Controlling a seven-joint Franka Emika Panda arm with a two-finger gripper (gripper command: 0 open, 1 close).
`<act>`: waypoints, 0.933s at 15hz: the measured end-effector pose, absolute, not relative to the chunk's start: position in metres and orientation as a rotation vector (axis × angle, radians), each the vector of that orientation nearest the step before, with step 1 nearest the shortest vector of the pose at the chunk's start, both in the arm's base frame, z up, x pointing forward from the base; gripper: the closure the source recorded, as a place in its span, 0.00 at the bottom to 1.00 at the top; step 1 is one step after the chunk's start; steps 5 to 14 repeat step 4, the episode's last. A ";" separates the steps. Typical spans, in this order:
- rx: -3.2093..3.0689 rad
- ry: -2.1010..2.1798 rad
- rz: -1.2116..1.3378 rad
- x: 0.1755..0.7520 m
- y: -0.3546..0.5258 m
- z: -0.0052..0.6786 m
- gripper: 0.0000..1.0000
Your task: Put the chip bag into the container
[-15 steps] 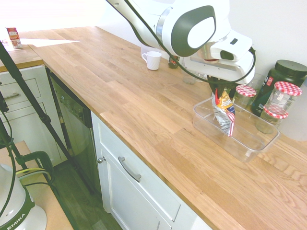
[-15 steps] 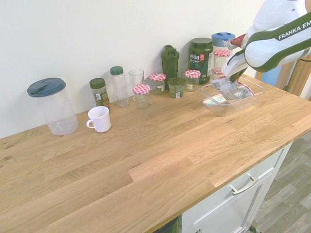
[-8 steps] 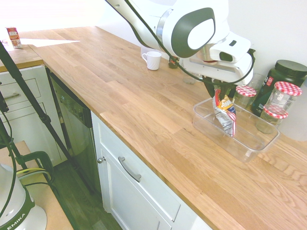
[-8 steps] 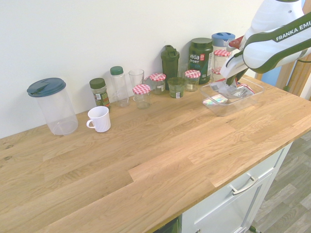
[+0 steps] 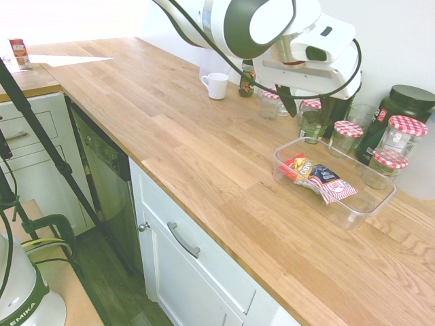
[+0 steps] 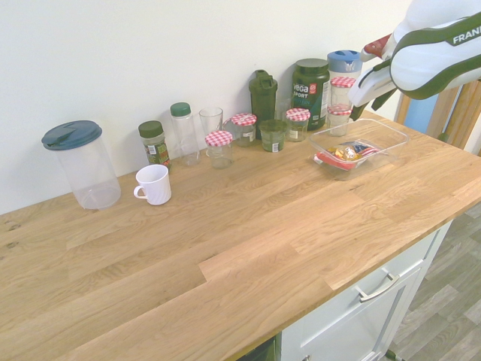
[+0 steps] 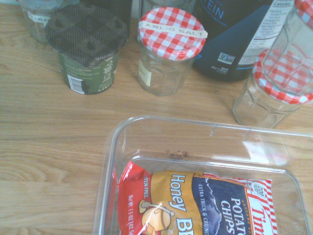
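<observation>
Your gripper [image 6: 367,110] hangs above the tub, fingers well apart, holding nothing, likely to clear the bag. Chip bag [image 5: 319,178] lies inside the clear container [image 5: 351,219], within its walls; placement looks done.

From where I stand, the room is bright, nearly washed out: the wall in the first exterior view fades to white at its upper left. Pale reflections shine on the clear container [image 5: 350,219] below the gripper [image 5: 293,109]. The wrist view looks hazy, though the large lettering on the chip bag [image 7: 195,203] reads clearly.
</observation>
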State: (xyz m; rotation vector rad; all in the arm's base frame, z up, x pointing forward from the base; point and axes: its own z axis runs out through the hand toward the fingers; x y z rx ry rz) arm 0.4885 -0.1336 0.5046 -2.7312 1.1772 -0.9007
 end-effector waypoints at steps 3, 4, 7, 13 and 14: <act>-2.721 1.159 -0.910 0.474 -0.131 0.513 0.00; -2.720 1.156 -0.908 0.472 -0.131 0.515 0.00; -2.720 1.156 -0.908 0.472 -0.131 0.515 0.00; -2.720 1.156 -0.908 0.472 -0.131 0.515 0.00; -2.720 1.156 -0.908 0.472 -0.131 0.515 0.00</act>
